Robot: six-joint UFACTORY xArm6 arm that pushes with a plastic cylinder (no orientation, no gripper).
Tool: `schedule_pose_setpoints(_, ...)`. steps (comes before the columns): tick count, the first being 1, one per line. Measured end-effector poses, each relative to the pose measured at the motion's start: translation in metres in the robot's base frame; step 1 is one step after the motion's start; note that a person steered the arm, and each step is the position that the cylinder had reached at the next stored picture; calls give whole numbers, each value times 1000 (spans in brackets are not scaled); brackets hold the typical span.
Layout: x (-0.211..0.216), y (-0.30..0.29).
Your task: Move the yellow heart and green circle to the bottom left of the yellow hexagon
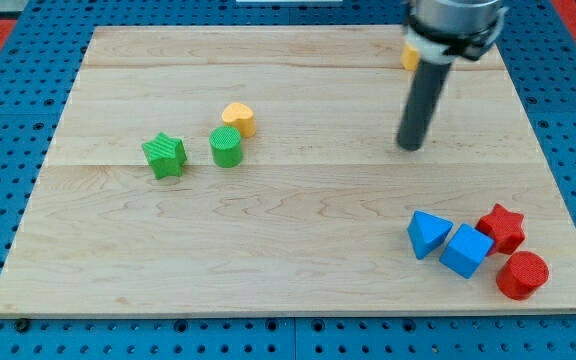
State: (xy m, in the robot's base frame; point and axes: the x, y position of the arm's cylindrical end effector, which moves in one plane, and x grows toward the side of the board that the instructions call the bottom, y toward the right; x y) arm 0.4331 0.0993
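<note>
Well apart from its targets, my tip (409, 146) moves quickly low over the worktop (288, 230) in the view's upper right, touching no block; being a bare rod, it has no fingers and holds nothing. The yellow heart (238, 118) and the green circle (226, 147) lie far off toward the view's left, the heart just above the circle and almost touching it. A green star (164, 155) sits just left of the circle. The yellow hexagon (409, 56) shows only as a sliver at the view's top right, mostly hidden behind the arm, just above my tip. So the pair has to travel rightward and slightly up, which in my judgement means the tip must first get round to their left side. The blocks look like ribbed, matte plastic; the worktop is pale planked wood. A blue triangle (427, 234), blue cube (465, 250), red star (502, 227) and red cylinder (521, 275) cluster at the bottom right.
</note>
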Motion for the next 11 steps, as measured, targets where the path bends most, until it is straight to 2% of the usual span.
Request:
schedule_pose_setpoints(1, 25, -115)
schedule_pose_setpoints(4, -6, -236)
schedule_pose_setpoints(5, -19, -243)
schedule_pose_setpoints(6, -49, -209)
schedule_pose_setpoints(7, -73, -139)
schedule_pose_setpoints(8, -61, -105)
schedule_pose_setpoints(9, -34, -103)
schedule_pose_setpoints(11, -49, 4)
